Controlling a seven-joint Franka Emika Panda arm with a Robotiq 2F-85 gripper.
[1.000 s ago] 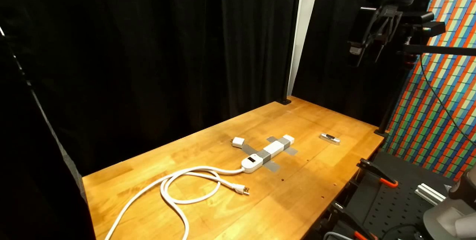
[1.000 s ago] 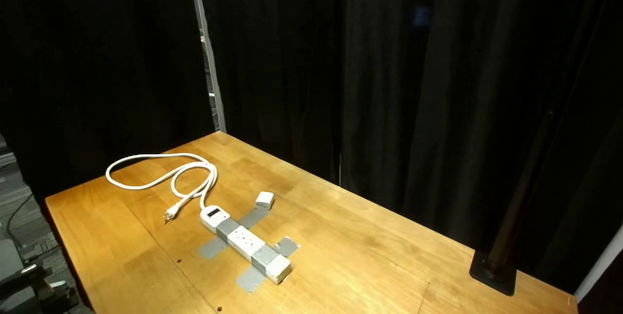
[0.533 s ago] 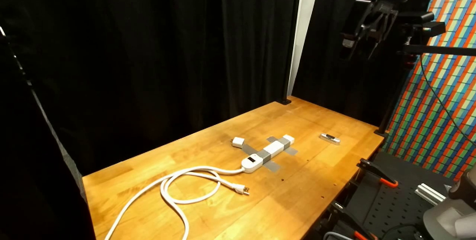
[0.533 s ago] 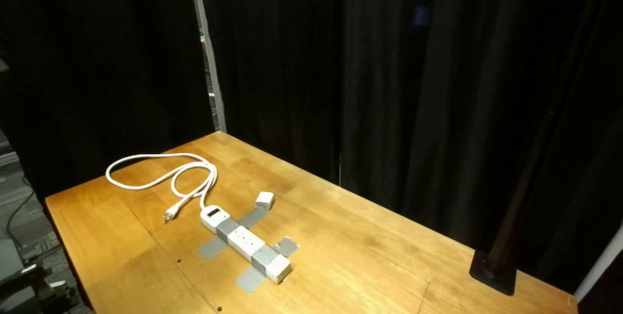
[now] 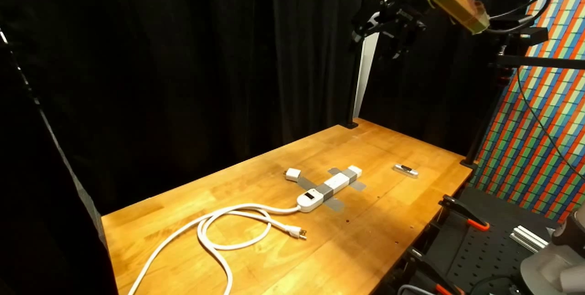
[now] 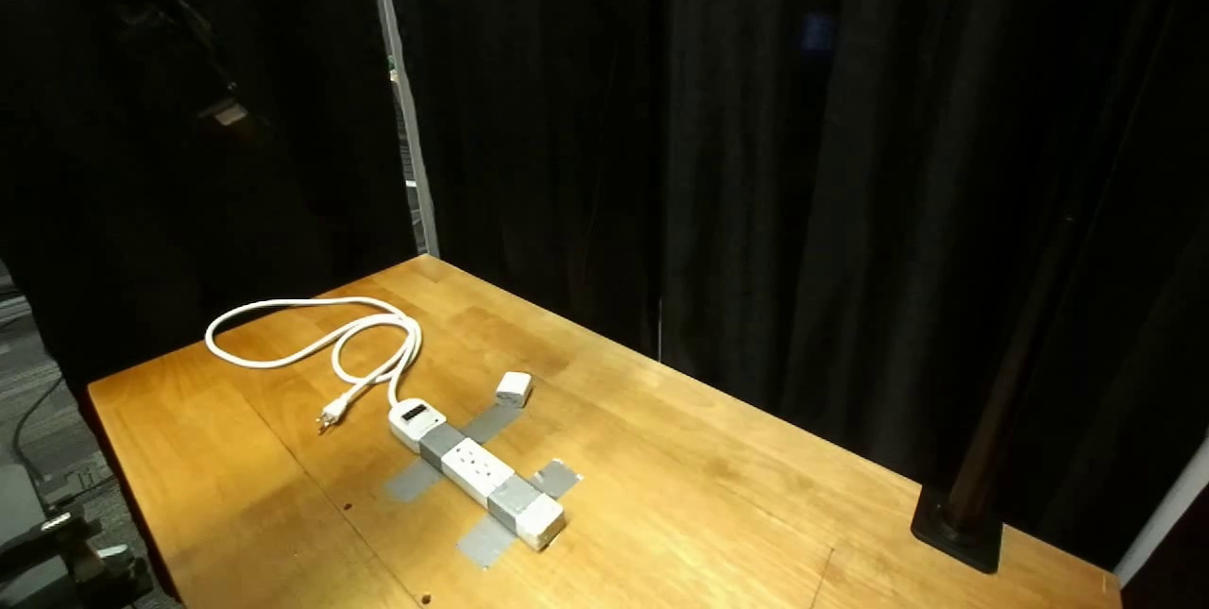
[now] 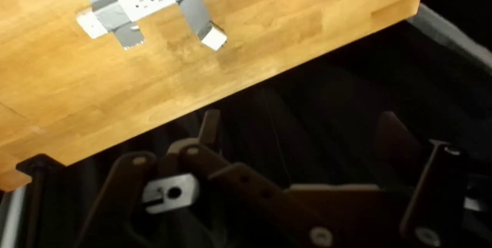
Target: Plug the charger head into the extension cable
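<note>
On the wooden counter (image 5: 388, 196), well below the spread black pincer (image 7: 301, 125) and outside its aim, lies the small white blocky charger head (image 7: 214, 39), near the white oblong socket bar (image 7: 148, 1).

On table (image 5: 356, 244), in an exterior view: at centre, beneath crosswise tape (image 5: 349, 175), socket bar (image 5: 336, 183); at left, loops of extension cable (image 5: 250, 206); in front, plug end (image 5: 295, 232). Behind socket bar's left end, at tip of tape strip (image 5: 306, 184): charger head (image 5: 293, 174). Right of socket bar, well apart: small item (image 5: 405, 170). High above table level: gripper (image 5: 376, 46).
</note>
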